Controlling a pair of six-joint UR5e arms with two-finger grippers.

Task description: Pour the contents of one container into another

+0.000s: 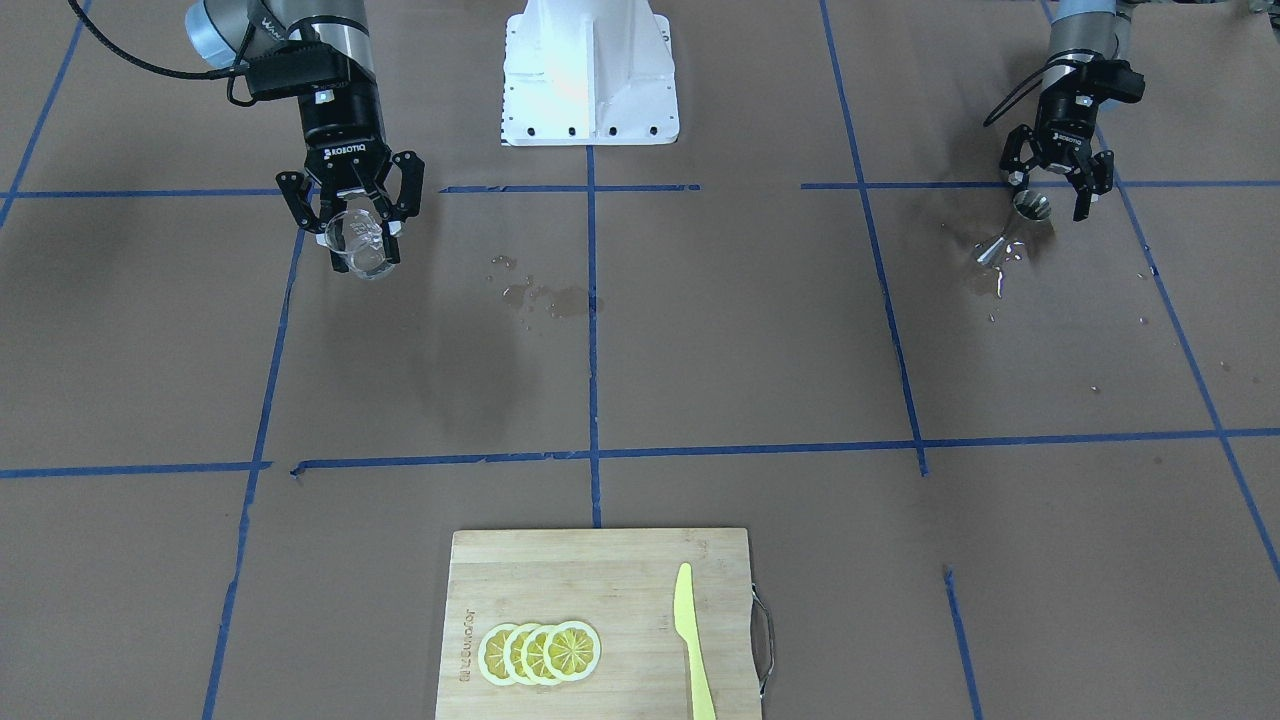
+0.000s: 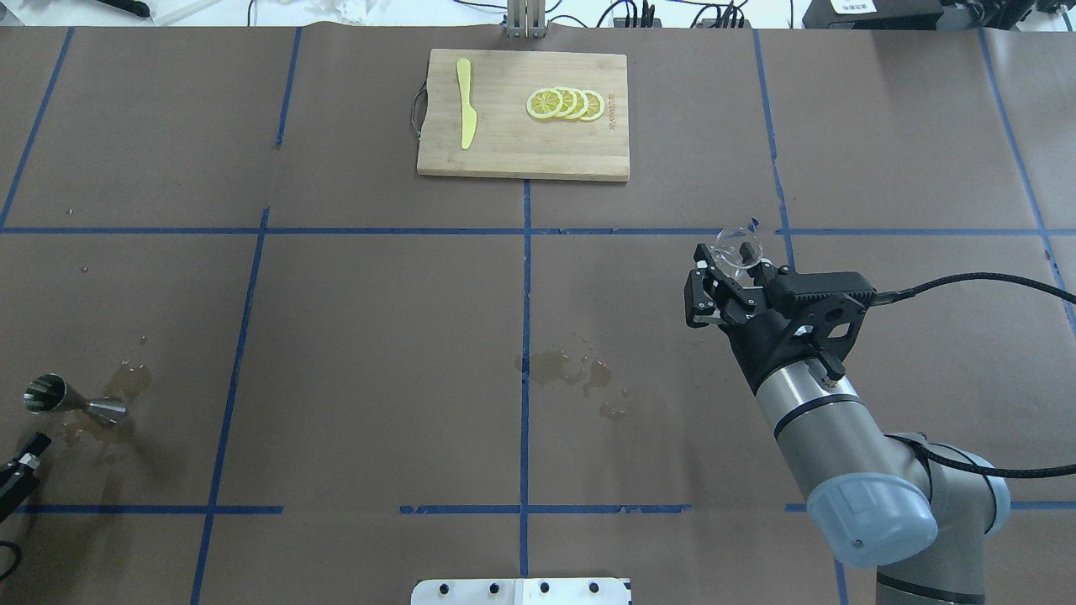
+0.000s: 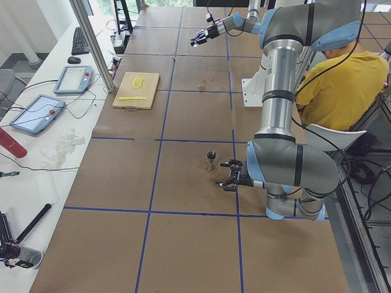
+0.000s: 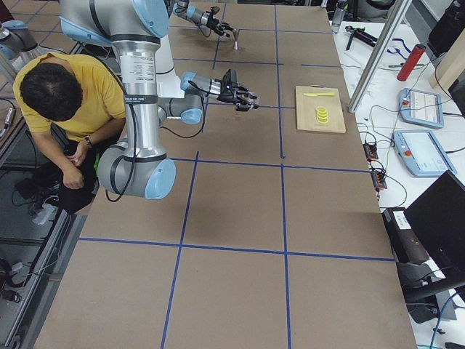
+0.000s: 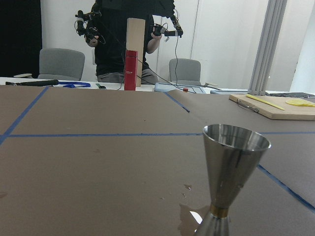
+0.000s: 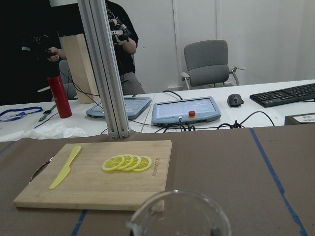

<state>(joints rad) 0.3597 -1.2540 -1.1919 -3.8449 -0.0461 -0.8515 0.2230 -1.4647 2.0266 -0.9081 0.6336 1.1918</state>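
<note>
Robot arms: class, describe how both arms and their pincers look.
The right arm and left arm are silver-grey tubes with pale blue joint caps. The right pincer and left pincer are black and two-fingered; the right bears white ROBOTIQ lettering. A black cable loops to the right wrist.

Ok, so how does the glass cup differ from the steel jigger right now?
The glass cup is clear and rounded; the jigger is shiny steel and hourglass-shaped. The cup is held off the table in the right gripper; the jigger stands upright on the table, ungripped, with the open left gripper near it but apart. A wet patch lies by the jigger's base. Both are small open-topped vessels.
</note>
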